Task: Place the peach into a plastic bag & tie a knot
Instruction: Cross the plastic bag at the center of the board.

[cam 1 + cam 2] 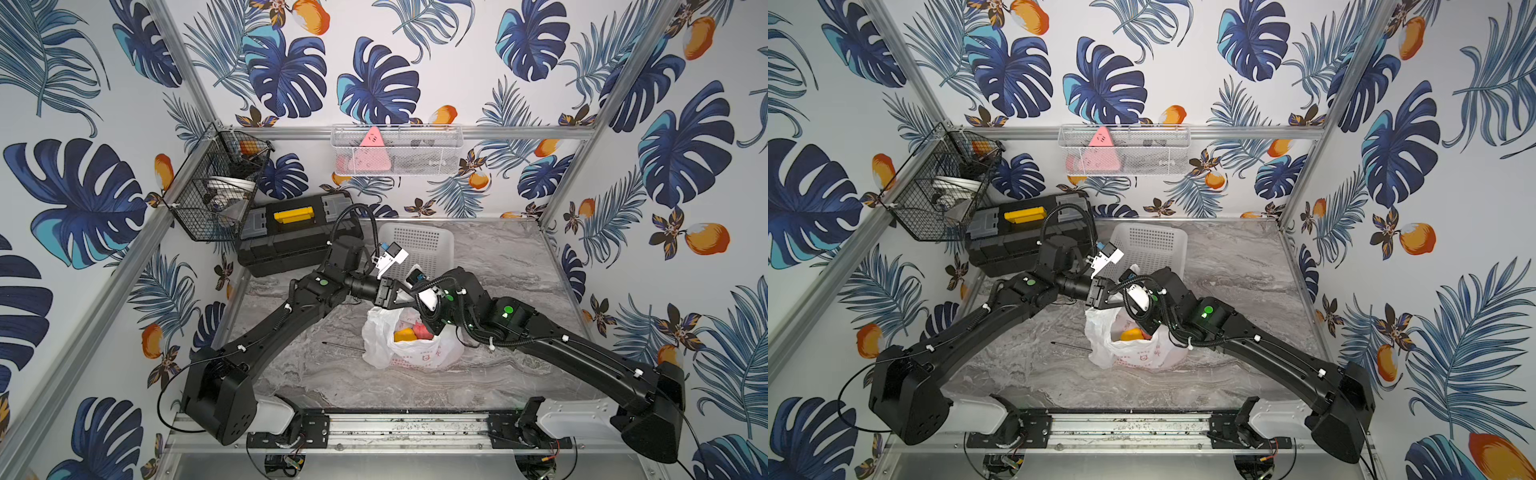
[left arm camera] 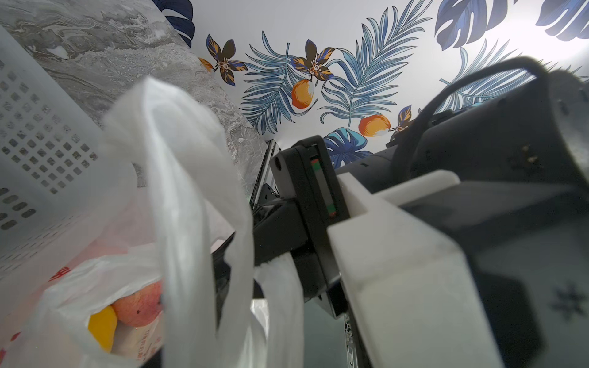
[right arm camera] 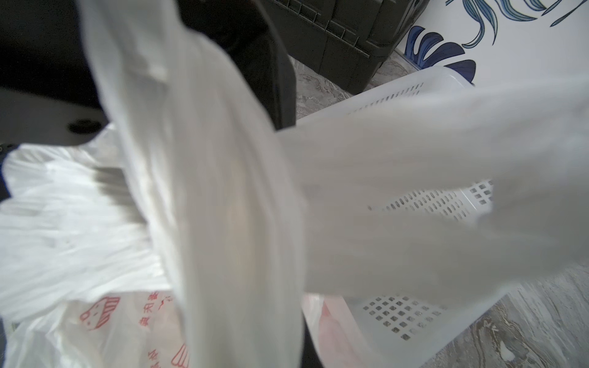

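Gaping open, untied plastic bag (image 1: 415, 355) with peach (image 2: 137, 304) inside.

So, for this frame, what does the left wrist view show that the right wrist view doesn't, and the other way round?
Left wrist only: a look into the mouth of the plastic bag, with the peach beside a yellow item, both sharp. Right wrist only: the black toolbox in the background. Both: a white handle loop stretched close to the lens, the white perforated basket and the marble tabletop.
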{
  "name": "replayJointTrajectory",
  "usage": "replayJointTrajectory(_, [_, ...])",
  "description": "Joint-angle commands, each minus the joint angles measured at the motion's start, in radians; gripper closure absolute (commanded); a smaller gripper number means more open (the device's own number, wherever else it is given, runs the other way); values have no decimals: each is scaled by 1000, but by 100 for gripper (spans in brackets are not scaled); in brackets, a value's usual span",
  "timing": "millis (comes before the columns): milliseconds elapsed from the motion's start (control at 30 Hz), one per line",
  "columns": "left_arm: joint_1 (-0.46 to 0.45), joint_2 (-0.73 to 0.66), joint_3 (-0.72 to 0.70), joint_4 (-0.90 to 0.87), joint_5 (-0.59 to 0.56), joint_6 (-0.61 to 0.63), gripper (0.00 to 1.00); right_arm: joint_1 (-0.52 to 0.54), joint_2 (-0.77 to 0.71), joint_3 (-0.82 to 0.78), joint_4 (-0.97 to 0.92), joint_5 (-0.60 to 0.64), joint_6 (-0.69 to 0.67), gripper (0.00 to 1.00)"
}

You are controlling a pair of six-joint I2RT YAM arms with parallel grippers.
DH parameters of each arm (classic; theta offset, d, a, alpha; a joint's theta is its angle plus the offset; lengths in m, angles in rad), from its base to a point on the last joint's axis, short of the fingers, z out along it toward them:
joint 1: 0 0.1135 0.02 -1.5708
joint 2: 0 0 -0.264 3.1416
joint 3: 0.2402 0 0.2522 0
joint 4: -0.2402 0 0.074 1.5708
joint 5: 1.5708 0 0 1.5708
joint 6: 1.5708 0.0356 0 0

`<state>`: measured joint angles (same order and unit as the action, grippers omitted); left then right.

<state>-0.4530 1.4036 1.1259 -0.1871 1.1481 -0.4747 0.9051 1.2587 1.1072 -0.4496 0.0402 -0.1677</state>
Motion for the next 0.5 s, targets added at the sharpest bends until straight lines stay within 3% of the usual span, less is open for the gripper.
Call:
replayJointTrajectory(0, [-1,24,24,4,-38,15,44,3,-5,-4,17,-31,-6,100])
replayJointTrajectory(400, [7,65,75,-72,-123,55,75,3,-6,-15,17,-17,-3,100])
replayJointTrajectory(467, [8,60,73,-57,-120,51,80,3,-8,-11,11,-18,2,95])
